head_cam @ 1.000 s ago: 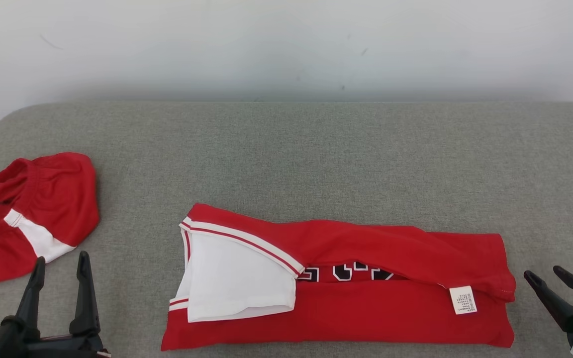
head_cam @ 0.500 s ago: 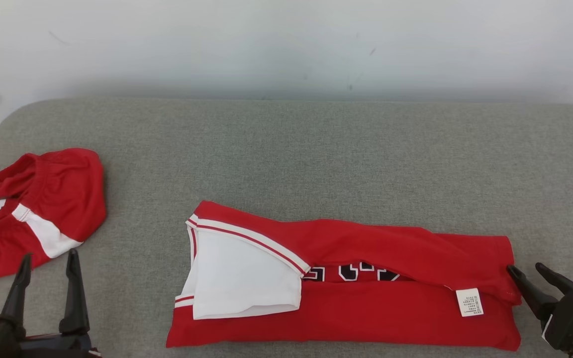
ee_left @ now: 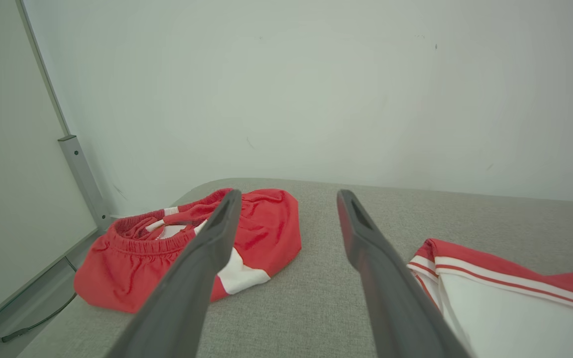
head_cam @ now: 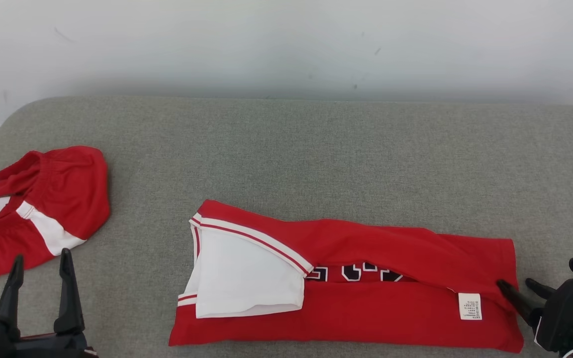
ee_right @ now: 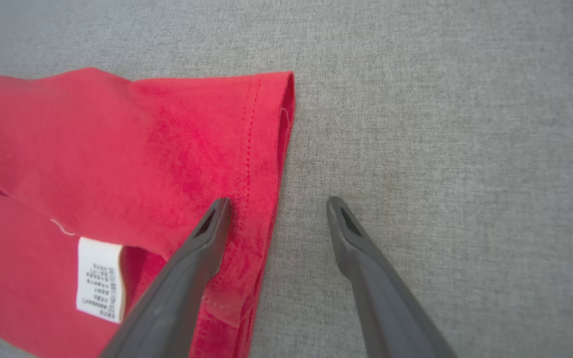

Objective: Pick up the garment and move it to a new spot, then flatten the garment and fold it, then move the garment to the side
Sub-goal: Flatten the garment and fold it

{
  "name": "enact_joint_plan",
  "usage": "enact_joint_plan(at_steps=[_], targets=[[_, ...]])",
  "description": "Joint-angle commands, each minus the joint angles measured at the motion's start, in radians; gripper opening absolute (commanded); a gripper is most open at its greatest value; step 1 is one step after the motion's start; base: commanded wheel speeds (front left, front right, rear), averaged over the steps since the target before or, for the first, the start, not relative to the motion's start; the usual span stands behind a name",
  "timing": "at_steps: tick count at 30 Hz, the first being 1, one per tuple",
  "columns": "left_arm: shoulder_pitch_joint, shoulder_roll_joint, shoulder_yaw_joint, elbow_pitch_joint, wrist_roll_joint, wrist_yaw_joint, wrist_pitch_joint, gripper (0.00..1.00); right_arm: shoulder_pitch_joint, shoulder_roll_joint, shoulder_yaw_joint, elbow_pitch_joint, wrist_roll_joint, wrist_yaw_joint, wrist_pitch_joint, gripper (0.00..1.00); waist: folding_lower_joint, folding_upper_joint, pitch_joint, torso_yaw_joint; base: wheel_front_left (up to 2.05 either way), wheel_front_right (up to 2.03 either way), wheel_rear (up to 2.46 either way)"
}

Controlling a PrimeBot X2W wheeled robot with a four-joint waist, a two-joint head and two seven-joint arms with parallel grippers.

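Note:
The garment point(head_cam: 366, 298), a red jersey with white trim and dark numbers, lies folded into a long strip on the grey cushion, a white care label point(head_cam: 469, 306) near its right end. My right gripper point(head_cam: 519, 286) is open at that right hem: in the right wrist view one finger point(ee_right: 207, 238) is over the red cloth point(ee_right: 167, 149) and the other over bare cushion. My left gripper point(head_cam: 40, 263) stands open at the lower left, empty, well left of the jersey's white end point(ee_left: 515, 308).
A second red and white garment point(head_cam: 33, 209) lies bunched at the cushion's left edge, just beyond my left fingers, and shows as a crumpled waistband point(ee_left: 167, 248) in the left wrist view. The grey cushion point(head_cam: 316, 159) runs back to a white wall.
My right gripper has moved left and reached the jersey's right hem, one finger now over the cloth. The head camera has shifted, so the whole scene sits slightly right. The left gripper sits slightly further left in view.

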Motion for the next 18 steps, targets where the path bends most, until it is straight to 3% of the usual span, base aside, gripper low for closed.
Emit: enact_joint_plan(at_steps=[1,9,10,12,18], targets=[[0.008,0.002,0.0,-0.003,-0.005,-0.002,-0.005,1.0,-0.009,0.005,-0.002,0.006,-0.009,-0.001,0.015,1.0,0.0,-0.0001,0.0,0.002,0.0,0.0,0.0],[-0.001,-0.004,-0.005,0.001,-0.011,-0.006,-0.005,1.0,-0.005,0.026,-0.005,-0.006,-0.005,-0.001,0.1,1.0,0.0,-0.0001,0.0,0.009,0.0,0.0,0.0],[-0.002,-0.005,-0.005,0.001,-0.012,-0.006,-0.006,1.0,-0.004,0.025,-0.006,-0.012,-0.006,-0.001,0.107,0.5,0.0,-0.0001,0.0,0.009,0.0,0.0,0.0],[-0.002,-0.005,-0.003,0.001,-0.014,-0.006,-0.006,1.0,-0.004,0.021,-0.011,-0.022,-0.015,-0.001,0.111,0.0,0.0,-0.0001,0.0,0.008,0.0,0.0,0.0],[-0.003,-0.009,0.001,0.002,-0.018,-0.009,-0.006,1.0,-0.004,-0.003,-0.038,-0.043,-0.027,-0.001,0.119,0.0,0.0,-0.0001,0.003,0.001,0.0,0.0,0.0]])
